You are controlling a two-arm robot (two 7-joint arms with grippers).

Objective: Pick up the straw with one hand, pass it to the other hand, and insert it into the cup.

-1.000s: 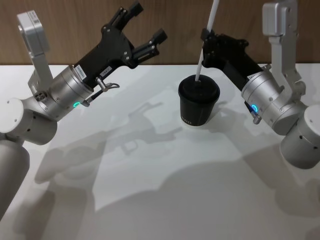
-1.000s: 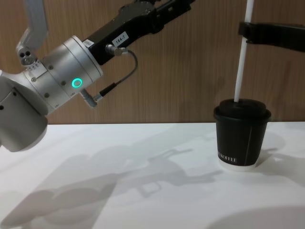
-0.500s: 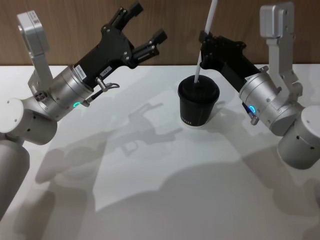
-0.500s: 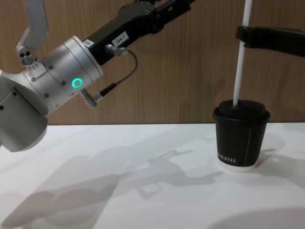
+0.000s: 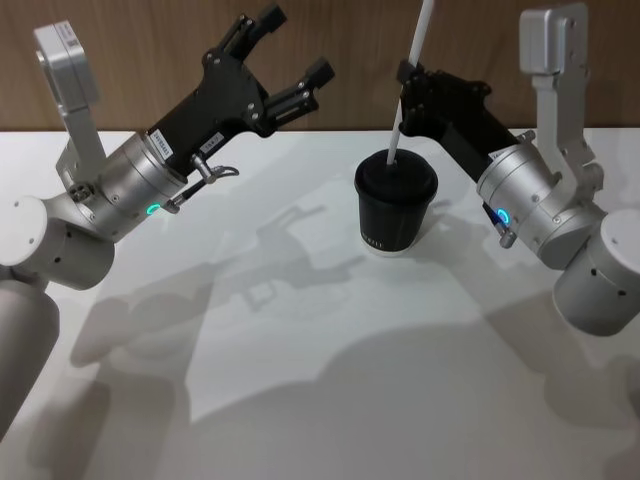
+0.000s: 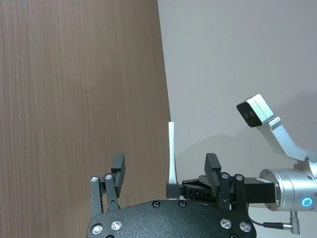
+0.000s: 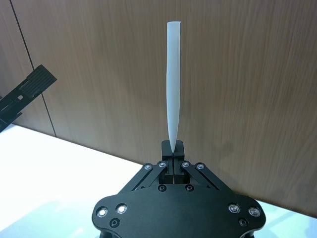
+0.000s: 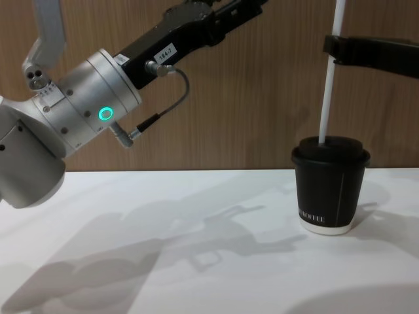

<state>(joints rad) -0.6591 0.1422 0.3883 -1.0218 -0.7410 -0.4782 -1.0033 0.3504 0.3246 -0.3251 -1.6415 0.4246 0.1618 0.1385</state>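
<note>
Wood wall (image 8: 262, 98) behind white table (image 5: 330, 350); right tool (image 5: 408, 85) pinches straw (image 5: 400, 125) in cup (image 5: 393, 205); left tool (image 5: 290, 55) spread.

The scene is brightly and evenly lit from above, and the white table (image 5: 330, 400) carries broad, soft-edged grey shadows of both arms in the head and chest views, with several overlapping outlines suggesting more than one light source. The wooden wall (image 8: 262, 98) shows a mild sheen but no harsh glare, and the cup (image 8: 330, 186) casts a faint shadow toward its right. All four views are in focus, with wood grain and the cup's small lettering legible and no obvious edge distortion.
</note>
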